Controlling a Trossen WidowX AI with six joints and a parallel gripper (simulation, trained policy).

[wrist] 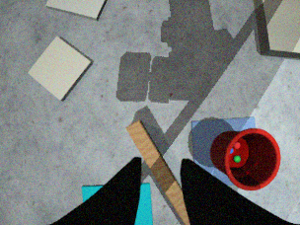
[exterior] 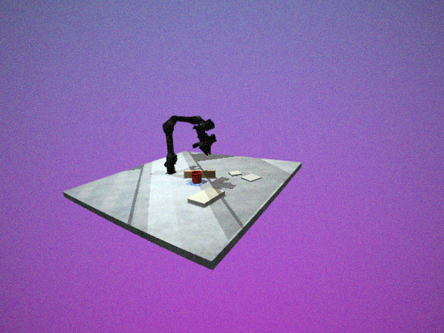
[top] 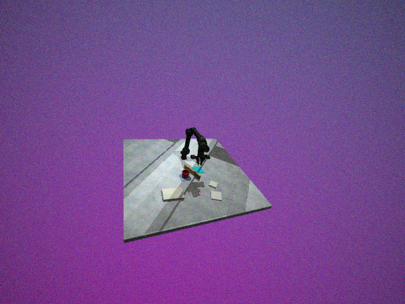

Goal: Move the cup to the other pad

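Observation:
The red cup (top: 185,174) (exterior: 196,177) (wrist: 262,160) stands upright on the blue pad (top: 182,179) (exterior: 190,183) (wrist: 247,122). In the wrist view a green marble (wrist: 237,159), a red marble (wrist: 237,145) and a blue marble (wrist: 231,151) lie inside it. The cyan pad (top: 198,171) (wrist: 144,202) lies across the wooden bar from the cup, with nothing seen on it; the exterior view does not show it. My gripper (top: 200,164) (exterior: 208,154) (wrist: 161,165) is partly open and empty, high above the table, with the cup to the right of its fingers in the wrist view.
A wooden bar (top: 192,171) (exterior: 209,174) (wrist: 148,143) stands between the two pads. A thick cream slab (top: 172,194) (exterior: 205,197) (wrist: 286,30) lies beyond the cup. A small cream tile (top: 213,184) (exterior: 235,173) (wrist: 60,68) and a larger one (top: 216,195) (exterior: 251,177) (wrist: 79,6) lie off to the side.

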